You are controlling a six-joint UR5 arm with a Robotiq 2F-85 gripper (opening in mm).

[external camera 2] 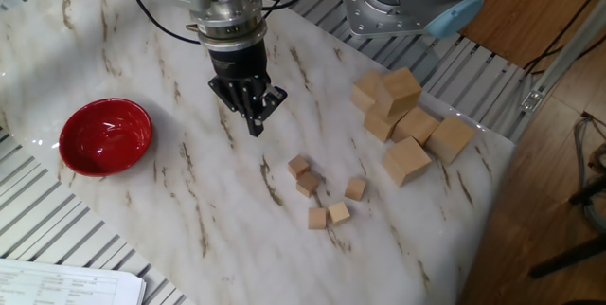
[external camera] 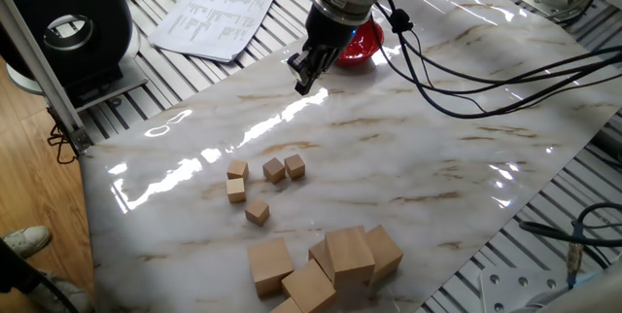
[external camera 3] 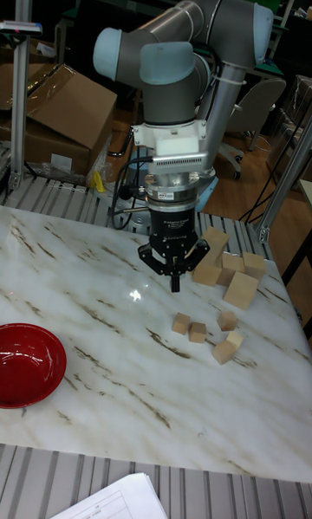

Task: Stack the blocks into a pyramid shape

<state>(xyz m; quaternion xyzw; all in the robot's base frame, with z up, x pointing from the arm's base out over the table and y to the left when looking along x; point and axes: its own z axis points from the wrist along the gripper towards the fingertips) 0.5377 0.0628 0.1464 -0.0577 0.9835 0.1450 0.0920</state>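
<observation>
Marble-patterned table point(external camera 2: 170, 191): fingers point(external camera 2: 254, 127) pressed together, holding nothing, poised above it, apart from the blocks point(external camera 2: 327, 215).

My table point(external camera: 457, 119) has a glossy marble-patterned top. On it lie five small blocks point(external camera 2: 326, 195) in a loose cluster, a heap of bigger wooden cubes point(external camera 2: 407, 120) near one edge, and a red bowl point(external camera 2: 105, 135). The bowl looks empty, I think.
</observation>
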